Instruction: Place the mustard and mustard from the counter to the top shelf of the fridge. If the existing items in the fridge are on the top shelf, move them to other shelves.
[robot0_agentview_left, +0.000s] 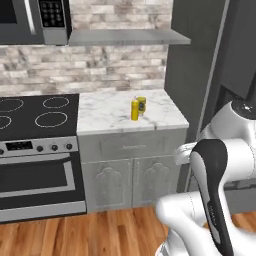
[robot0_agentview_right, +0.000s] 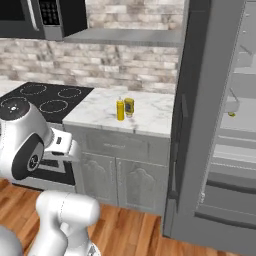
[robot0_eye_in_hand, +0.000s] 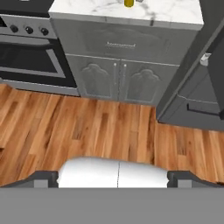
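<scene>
The gripper hangs over bare wooden floor with its two dark fingertips spread wide apart and nothing between them, pointing toward the grey cabinet under the worktop

Two yellow mustard bottles stand upright on the white marble worktop, close together and near its front edge: one tall slim bottle in front and one shorter, darker bottle with a dark label just behind it to the right; whether they touch cannot be told. In the hand view, one yellow bottle base shows at the top edge. Open marble lies on every side of the pair, with most room to their left, toward the black stovetop with its four ring burners

The cabinet has one drawer above two panelled doors. To the right of the worktop stands the dark grey fridge, its long door swung open toward the worktop. Pale grey shelves show inside, and one tiny yellow lump lies on a shelf. The floor before the cabinet and fridge is free
</scene>
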